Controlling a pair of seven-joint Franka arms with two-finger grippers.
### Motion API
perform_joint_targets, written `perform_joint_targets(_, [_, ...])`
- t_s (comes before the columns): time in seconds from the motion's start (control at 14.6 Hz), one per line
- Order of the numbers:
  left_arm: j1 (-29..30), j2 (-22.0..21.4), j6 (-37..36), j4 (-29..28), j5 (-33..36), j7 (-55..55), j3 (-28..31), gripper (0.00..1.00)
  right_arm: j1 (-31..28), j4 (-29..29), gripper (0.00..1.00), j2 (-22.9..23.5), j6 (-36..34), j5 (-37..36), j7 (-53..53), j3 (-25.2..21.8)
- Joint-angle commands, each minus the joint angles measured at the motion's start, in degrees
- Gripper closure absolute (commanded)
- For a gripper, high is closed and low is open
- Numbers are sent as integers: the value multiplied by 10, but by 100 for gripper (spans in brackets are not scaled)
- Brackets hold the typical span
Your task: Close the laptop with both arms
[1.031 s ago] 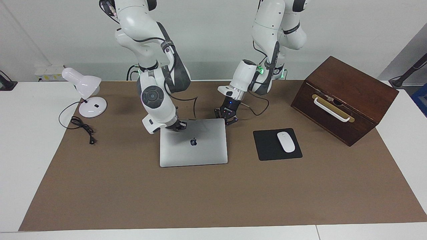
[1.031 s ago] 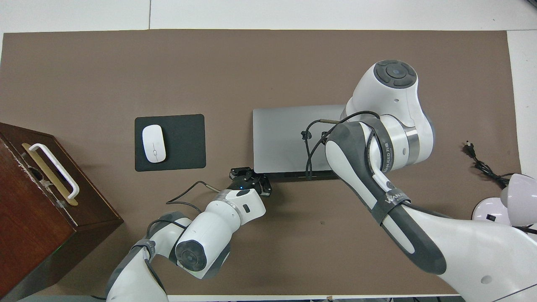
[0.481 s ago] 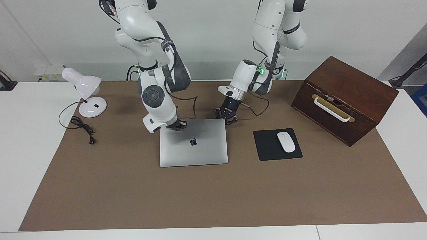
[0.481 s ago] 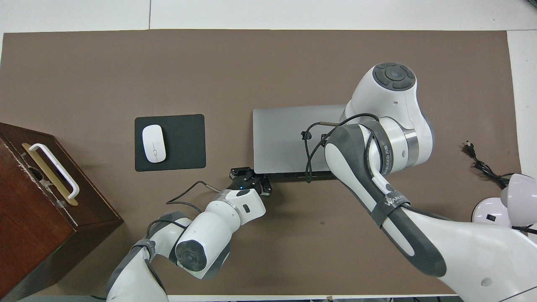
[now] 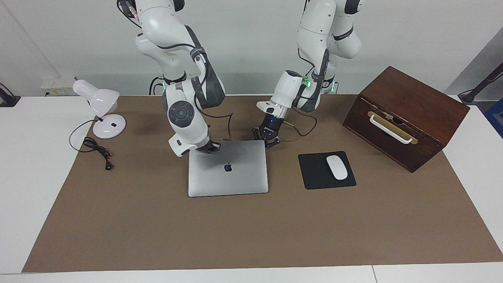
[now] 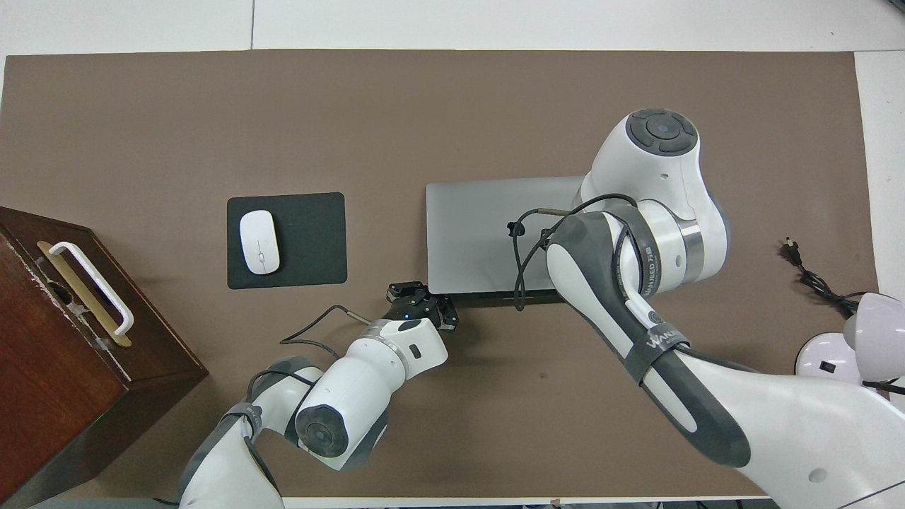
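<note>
The silver-grey laptop (image 5: 228,177) lies on the brown mat with its lid, apple logo up, raised partly open at the edge nearest the robots. In the overhead view a thin dark strip shows along the laptop's (image 6: 481,233) edge nearest the robots. My left gripper (image 5: 271,141) is shut at the corner of that edge toward the left arm's end, also seen from above as the left gripper (image 6: 423,295). My right gripper (image 5: 211,146) is shut and sits over the lid's other near corner. In the overhead view the right arm hides it.
A black mouse pad (image 5: 314,173) with a white mouse (image 5: 336,167) lies beside the laptop toward the left arm's end. A dark wooden box (image 5: 408,114) with a white handle stands past it. A white desk lamp (image 5: 103,114) and its cable (image 5: 98,151) are at the right arm's end.
The right arm's elbow and gripper have barely moved over the lid's corner. The left gripper and the laptop have not visibly moved.
</note>
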Motion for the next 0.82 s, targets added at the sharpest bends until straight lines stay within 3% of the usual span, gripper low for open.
perform_joint_targets(0.0, [4,40,2,-2,-2,5,10,100,-3,-23,100,-19,5,16,-19,2])
perform_joint_targets(0.41, [4,39,2,-2,-2,2,10,100,-6,-10,100,-18,15,16,-13,2])
perform_joint_targets(0.76, [5,39,2,-1,-3,-28,10,100,-42,78,100,-26,-58,16,-19,-2])
